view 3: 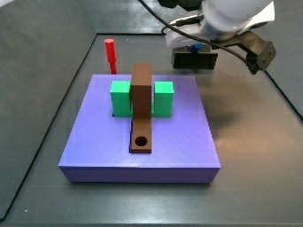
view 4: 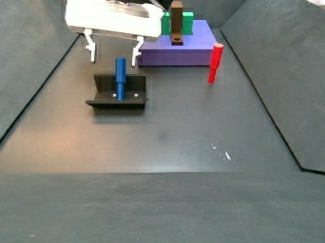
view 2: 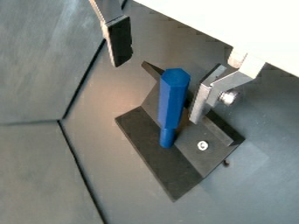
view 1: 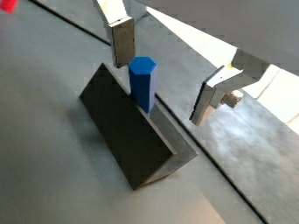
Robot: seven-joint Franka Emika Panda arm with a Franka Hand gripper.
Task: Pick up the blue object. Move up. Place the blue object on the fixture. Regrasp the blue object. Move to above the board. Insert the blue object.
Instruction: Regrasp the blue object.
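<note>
The blue object [view 1: 142, 80] is a slim hexagonal peg standing upright on the fixture [view 1: 135, 140], leaning against its dark bracket; it shows in both wrist views [view 2: 173, 105] and in a side view [view 4: 122, 78]. The fixture [view 4: 118, 95] sits on the grey floor beside the board [view 4: 178, 49]. My gripper [view 1: 163, 80] is open just above the fixture, its silver fingers [view 2: 119, 44] standing on either side of the peg's top, with a gap to each. In a side view the gripper [view 3: 207, 44] partly hides the peg. The board [view 3: 142, 146] is lavender-blue.
A red upright peg [view 3: 109, 55] stands on the floor beside the board's far corner and also shows in a side view [view 4: 216, 62]. Two green blocks [view 3: 122, 97] and a long brown bar [view 3: 142, 106] with a round hole sit on the board. Dark walls enclose the floor.
</note>
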